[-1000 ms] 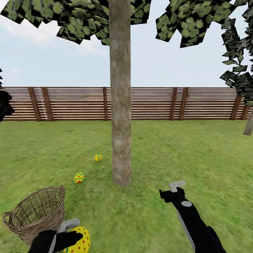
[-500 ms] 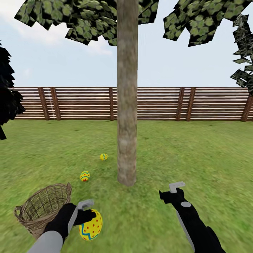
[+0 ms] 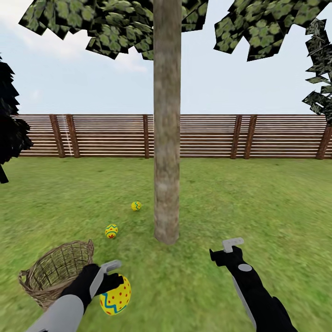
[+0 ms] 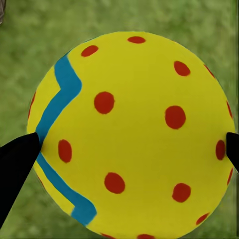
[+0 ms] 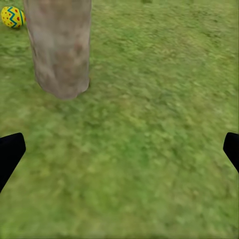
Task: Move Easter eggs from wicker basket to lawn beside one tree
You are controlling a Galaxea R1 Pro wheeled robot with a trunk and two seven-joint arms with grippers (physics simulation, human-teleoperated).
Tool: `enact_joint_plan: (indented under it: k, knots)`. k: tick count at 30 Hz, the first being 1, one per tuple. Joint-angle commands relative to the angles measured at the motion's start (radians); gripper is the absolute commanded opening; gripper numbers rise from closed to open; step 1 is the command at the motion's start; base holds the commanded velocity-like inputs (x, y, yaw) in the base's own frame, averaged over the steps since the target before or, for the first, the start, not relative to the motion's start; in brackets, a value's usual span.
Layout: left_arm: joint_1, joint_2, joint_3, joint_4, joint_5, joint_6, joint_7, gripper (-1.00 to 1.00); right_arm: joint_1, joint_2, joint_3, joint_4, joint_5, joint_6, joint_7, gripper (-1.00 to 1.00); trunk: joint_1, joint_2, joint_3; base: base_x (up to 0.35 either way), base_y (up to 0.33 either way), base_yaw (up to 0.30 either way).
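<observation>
Left tool (image 3: pixel 110 279) clenched on a yellow Easter egg (image 3: pixel 115 295) with red dots and a blue zigzag band; the left wrist view shows the dotted egg (image 4: pixel 130 137) pinched between the two dark fingertips (image 4: pixel 17 157), with blurred grass behind it. The held egg hangs above the lawn (image 3: pixel 258 203), just beside the wicker basket (image 3: pixel 53 273), on the side toward the tree. The basket stands upright on the grass at lower left of the head view; its open-weave interior shows no egg inside. Two further eggs lie on the lawn left of the tree trunk (image 3: pixel 166 138): the nearer egg (image 3: pixel 111 231) between basket and trunk, the farther egg (image 3: pixel 136 205) close to the trunk's base. Right tool (image 3: pixel 229 249) released, jaws spread wide and holding nothing, hovering over bare grass to the right of the trunk; the right wrist view shows the trunk base (image 5: pixel 59 47) and one egg (image 5: pixel 12 17) beyond it. A brown slat fence (image 3: pixel 276 136) closes the background, a dark cone-shaped tree (image 3: pixel 9 124) at far left.
</observation>
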Motion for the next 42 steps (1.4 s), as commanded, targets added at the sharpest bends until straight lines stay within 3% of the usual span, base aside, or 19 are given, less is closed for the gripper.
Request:
enact_joint_plan:
  k: [1,9,11,15,23,42]
  knots:
    - [-0.001,-0.005,0.009,-0.003,-0.01,0.003,-0.003,-1.0,-0.001,-0.001,0.002,-0.001,0.011,0.007,0.0,1.0,0.0,-0.001,-0.001,0.0,0.0,0.0]
    - [-0.001,-0.05,0.003,0.002,-0.012,-0.022,-0.011,-1.0,-0.001,-0.004,-0.001,-0.005,0.01,0.004,0.0,1.0,0.0,-0.001,-0.001,0.0,0.0,0.0]
    - [-0.001,-0.054,0.002,0.003,-0.013,-0.022,-0.011,-1.0,-0.001,-0.005,-0.006,-0.006,0.01,0.003,0.0,1.0,0.0,-0.001,-0.001,0.0,0.0,0.0]
    - [-0.001,-0.06,0.001,0.004,-0.014,-0.023,-0.011,-1.0,-0.001,-0.004,-0.059,-0.014,0.01,0.001,0.003,1.0,0.0,-0.001,-0.001,0.0,0.0,0.0]
    - [-0.001,-0.082,0.0,0.002,-0.014,-0.024,-0.011,-1.0,-0.001,-0.004,-0.065,-0.015,0.011,0.001,0.004,1.0,0.0,-0.001,-0.001,0.0,0.0,0.0]
    - [-0.001,-0.091,0.0,0.007,-0.012,-0.028,-0.019,-1.0,-0.001,-0.001,-0.062,-0.017,0.013,0.002,0.002,1.0,0.073,-0.134,-0.061,0.0,0.0,0.0]
